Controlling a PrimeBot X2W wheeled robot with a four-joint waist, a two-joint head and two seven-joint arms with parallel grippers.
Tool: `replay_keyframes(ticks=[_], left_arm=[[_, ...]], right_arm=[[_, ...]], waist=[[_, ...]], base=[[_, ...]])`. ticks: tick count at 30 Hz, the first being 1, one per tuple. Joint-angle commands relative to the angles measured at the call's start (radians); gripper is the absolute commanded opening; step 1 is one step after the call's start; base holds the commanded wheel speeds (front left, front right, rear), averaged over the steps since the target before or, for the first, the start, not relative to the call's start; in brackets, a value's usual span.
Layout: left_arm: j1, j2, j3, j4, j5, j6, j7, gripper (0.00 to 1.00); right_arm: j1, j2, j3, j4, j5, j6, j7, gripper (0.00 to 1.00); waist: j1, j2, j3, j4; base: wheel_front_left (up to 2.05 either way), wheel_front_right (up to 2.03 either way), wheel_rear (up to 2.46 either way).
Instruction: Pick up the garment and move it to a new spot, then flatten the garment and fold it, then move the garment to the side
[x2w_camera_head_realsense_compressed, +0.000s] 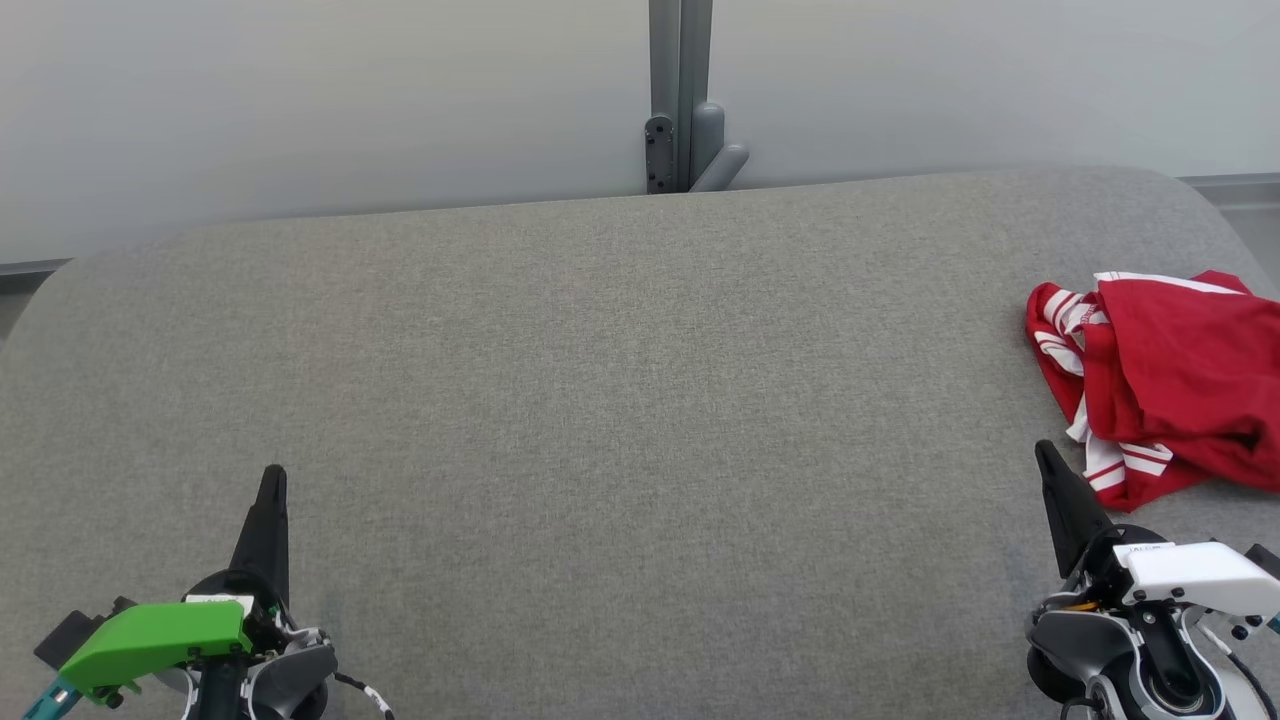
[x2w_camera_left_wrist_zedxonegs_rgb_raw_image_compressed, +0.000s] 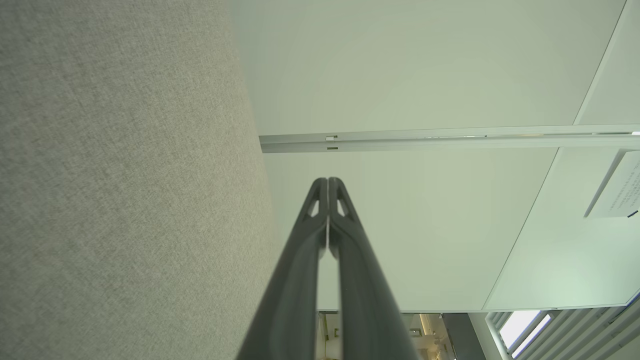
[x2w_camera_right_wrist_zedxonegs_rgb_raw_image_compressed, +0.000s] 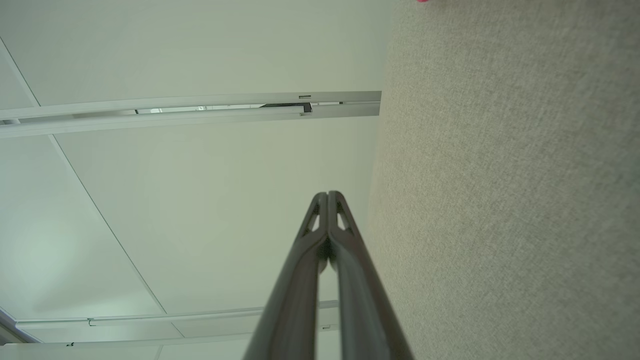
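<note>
While the left gripper (x2w_camera_head_realsense_compressed: 272, 482) sits low on the left, its two dark fingers are pressed together and hold nothing. It points up over the gray table (x2w_camera_head_realsense_compressed: 620, 380). Behind the middle of the table, a gray post (x2w_camera_head_realsense_compressed: 680, 90) stands against the white wall (x2w_camera_head_realsense_compressed: 300, 100). Low on the right, the right gripper (x2w_camera_head_realsense_compressed: 1045, 458) is squeezed tight too, with nothing in it. Near its tip lies the garment (x2w_camera_head_realsense_compressed: 1170, 380), red with white stripes, bunched up on the right side of the table. A tiny red speck at the top of the right wrist view may be the same garment, but it is too small to tell.
</note>
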Motion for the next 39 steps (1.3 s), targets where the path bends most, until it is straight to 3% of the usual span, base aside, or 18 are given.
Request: replay_keyframes(ticks=[1,39], left_arm=[[-0.012,0.007,0.004,-0.003,0.0,-0.006,0.004,0.0],[-0.012,0.007,0.003,-0.003,-0.001,-0.005,0.004,0.0]], right_arm=[[-0.007,-0.004,-0.003,-0.004,0.007,0.0,0.003,0.0],[-0.007,-0.004,-0.002,-0.004,0.007,0.0,0.003,0.0]], waist=[[-0.0001,0.0005,0.0,0.0],[-0.0001,0.0005,0.0,0.0]], base=[[0.0,0.0,0.0],[0.0,0.0,0.0]])
